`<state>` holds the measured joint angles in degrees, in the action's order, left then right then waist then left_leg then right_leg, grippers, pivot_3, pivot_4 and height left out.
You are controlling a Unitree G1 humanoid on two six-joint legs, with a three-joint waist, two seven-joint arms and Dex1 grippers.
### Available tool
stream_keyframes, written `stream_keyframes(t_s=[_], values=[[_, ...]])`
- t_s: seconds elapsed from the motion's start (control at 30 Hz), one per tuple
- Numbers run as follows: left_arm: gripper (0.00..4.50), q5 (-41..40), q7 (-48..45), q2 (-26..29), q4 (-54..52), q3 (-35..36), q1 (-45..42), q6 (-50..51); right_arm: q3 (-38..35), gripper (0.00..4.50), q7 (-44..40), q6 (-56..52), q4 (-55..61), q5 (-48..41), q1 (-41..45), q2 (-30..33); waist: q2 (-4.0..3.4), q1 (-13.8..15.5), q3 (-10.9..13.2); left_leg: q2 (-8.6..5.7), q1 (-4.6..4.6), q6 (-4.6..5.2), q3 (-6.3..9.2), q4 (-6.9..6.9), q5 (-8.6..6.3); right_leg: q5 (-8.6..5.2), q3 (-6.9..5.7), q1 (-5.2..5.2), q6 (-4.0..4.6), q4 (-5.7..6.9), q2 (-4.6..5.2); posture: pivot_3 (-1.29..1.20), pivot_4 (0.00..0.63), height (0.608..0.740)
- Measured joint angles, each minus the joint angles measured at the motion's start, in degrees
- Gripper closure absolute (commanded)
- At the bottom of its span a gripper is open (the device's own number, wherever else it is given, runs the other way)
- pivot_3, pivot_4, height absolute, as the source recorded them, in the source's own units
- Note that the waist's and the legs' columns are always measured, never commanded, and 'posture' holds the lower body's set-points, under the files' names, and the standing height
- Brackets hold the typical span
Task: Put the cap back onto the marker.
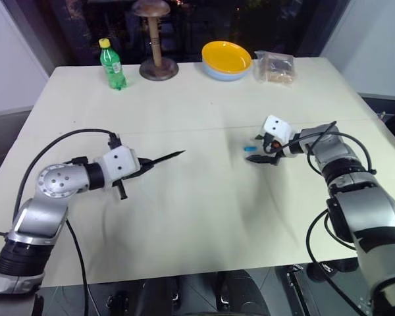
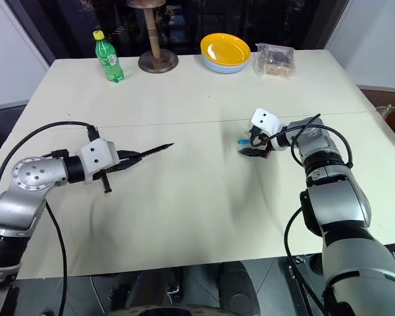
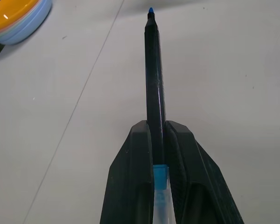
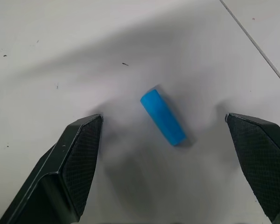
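The left claw [image 1: 143,166] is closed on the marker [image 1: 164,158], gripping it near its rear end. The black barrel projects forward from between the two fingers [image 3: 135,172], out over the table [image 1: 204,210] and clear of its surface. The pointed blue tip faces the middle of the table, toward the right arm. In the left wrist view the light-blue rear section of the marker sits behind the clamping point, between the fingers.

The right claw [image 1: 258,157] is spread wide and holds nothing. It hangs low over the table, angled downward. The cap [image 4: 162,116] lies on its side on the table in the gap between the two fingers [image 4: 81,154], touching neither of them. In the head views the cap appears as a small bright blue piece just beside the fingertips, on the side toward the table's centre.

The marker tip and the cap are well apart, with bare table surface between them.

Along the far edge of the table stand a green bottle [image 1: 112,64] with a yellow cap, a wooden stand [image 1: 157,39] on a round base, a yellow bowl [image 1: 226,58] stacked in a pale blue one, and a clear plastic bag [image 1: 275,67] with brownish contents.
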<state>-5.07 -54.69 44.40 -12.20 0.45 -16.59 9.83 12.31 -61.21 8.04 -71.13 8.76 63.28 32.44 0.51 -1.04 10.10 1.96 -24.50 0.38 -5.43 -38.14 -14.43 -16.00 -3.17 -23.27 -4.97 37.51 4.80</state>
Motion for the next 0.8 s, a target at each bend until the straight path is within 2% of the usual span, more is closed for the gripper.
stream_keyframes(t_s=[0.1, 0.2, 0.3, 0.33, 0.37, 0.67, 0.77, 0.8], values=[[4.47, -0.16, 0.09, 0.15, -0.26, 0.00, 0.00, 0.11, -0.31, 0.13, 0.11, 0.00, -0.08, 0.08, 0.00, -0.08, 0.00, 0.00, 0.00, 0.00, 0.00, 0.00, 0.00, 0.00, 0.00, 0.00, 0.00, 0.00, 0.00, 0.00, 0.00, 0.00, 0.150, 0.740], [4.50, -0.25, 0.15, 0.47, -0.33, 0.00, 0.00, 0.58, -0.37, 0.87, 0.18, -0.02, -0.11, 0.18, 0.00, -0.22, 0.00, -0.02, 0.00, 0.00, 0.00, 0.00, 0.00, 0.00, 0.00, 0.00, 0.00, 0.00, 0.00, 0.00, 0.00, 0.00, 0.150, 0.740], [4.50, -0.36, 0.20, 0.49, -0.34, 0.00, 0.00, 0.79, -0.38, 0.87, 0.35, -0.02, -0.13, 0.37, 0.00, -0.53, 0.00, -0.01, 0.00, 0.00, 0.00, 0.00, 0.00, 0.00, 0.00, 0.00, 0.00, 0.00, 0.00, 0.00, 0.00, 0.00, 0.150, 0.740], [4.50, -0.38, 0.23, 0.51, -0.34, 0.00, 0.00, 0.84, -0.40, 1.43, 0.36, -0.02, -0.12, 0.39, 0.00, -0.57, 0.00, 0.00, 0.00, 0.00, 0.00, 0.00, 0.00, 0.00, 0.00, 0.00, 0.00, 0.00, 0.00, 0.00, 0.00, 0.00, 0.150, 0.740], [4.50, -0.38, 0.26, 0.52, -0.34, 0.00, 0.00, 0.86, -0.40, 1.68, 0.37, -0.02, -0.13, 0.46, 0.00, -0.60, 0.00, 0.01, 0.00, 0.00, 0.00, 0.00, 0.00, 0.00, 0.00, 0.00, 0.00, 0.00, 0.00, 0.00, 0.00, 0.00, 0.150, 0.740], [4.50, -0.39, 0.65, 0.53, -0.30, -0.01, -0.16, 0.72, -0.90, 1.68, 1.09, -0.25, -0.14, 0.84, -0.01, -0.70, 0.00, 0.01, 0.00, 0.00, 0.00, -0.01, -0.01, 0.00, 0.00, 0.00, 0.00, 0.00, 0.00, 0.00, 0.00, 0.00, 0.150, 0.740], [4.50, -0.39, 0.72, 0.52, -0.29, -0.04, -1.10, 0.73, -0.98, 2.48, 0.84, -0.25, -0.14, 1.04, -0.01, -0.70, 0.00, 0.04, 0.00, 0.00, 0.00, -0.01, -0.01, 0.00, 0.00, 0.00, 0.00, 0.00, 0.00, 0.00, 0.00, 0.00, 0.150, 0.740], [4.50, -0.39, 0.77, 0.53, -0.29, -0.04, -1.43, 0.73, -0.98, 2.48, 0.78, -0.25, -0.14, 1.12, -0.02, -0.71, 0.00, 0.03, 0.00, 0.00, 0.00, -0.01, -0.01, 0.00, 0.00, 0.00, 0.00, 0.00, 0.00, 0.00, 0.00, 0.00, 0.150, 0.740]])
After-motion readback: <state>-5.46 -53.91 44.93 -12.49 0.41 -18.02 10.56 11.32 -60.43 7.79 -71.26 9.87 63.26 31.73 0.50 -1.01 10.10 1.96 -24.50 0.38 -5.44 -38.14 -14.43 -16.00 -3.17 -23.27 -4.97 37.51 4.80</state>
